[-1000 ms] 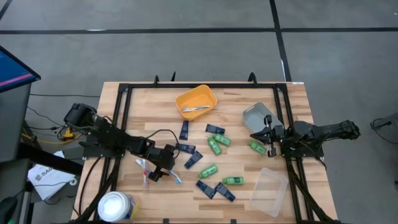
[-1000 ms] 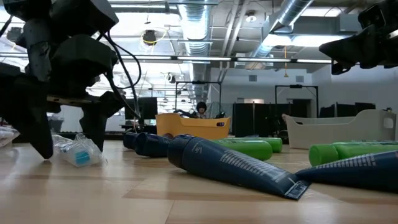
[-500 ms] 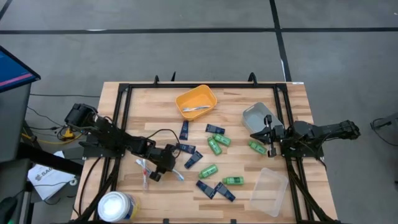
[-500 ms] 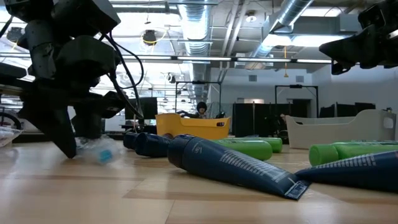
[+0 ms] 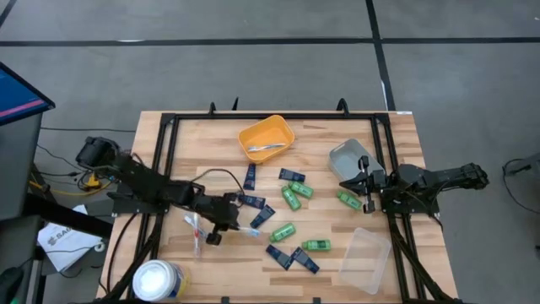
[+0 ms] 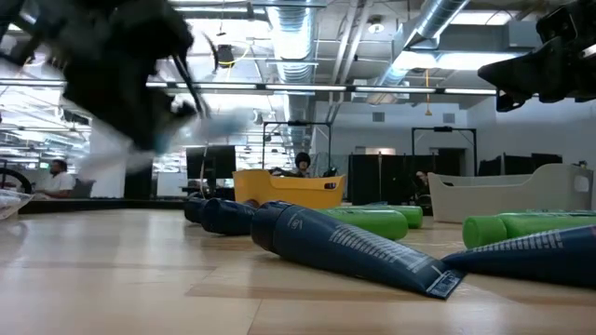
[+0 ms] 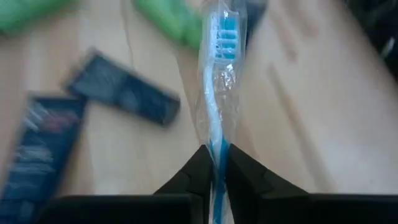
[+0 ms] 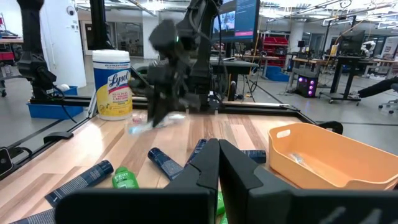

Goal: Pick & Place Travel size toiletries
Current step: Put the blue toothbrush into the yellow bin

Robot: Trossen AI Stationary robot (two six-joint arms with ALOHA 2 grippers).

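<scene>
A thin white-and-blue toothbrush in a clear crinkled wrapper (image 7: 219, 93) sits pinched between the pressed fingers of the left end effector (image 7: 214, 171), raised clear of the wooden bench (image 5: 211, 135) above its left front part. The left arm reaches low across the bench. The right end effector (image 8: 217, 162), fingers pressed together and empty, hovers beside the grey tray (image 5: 348, 158). The orange plastic tray (image 5: 267, 139) holds a pale item.

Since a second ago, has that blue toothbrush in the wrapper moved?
Yes. The left gripper has shut on the blue toothbrush and lifted it off the table; in the low view it now shows blurred above the orange tray.
</scene>
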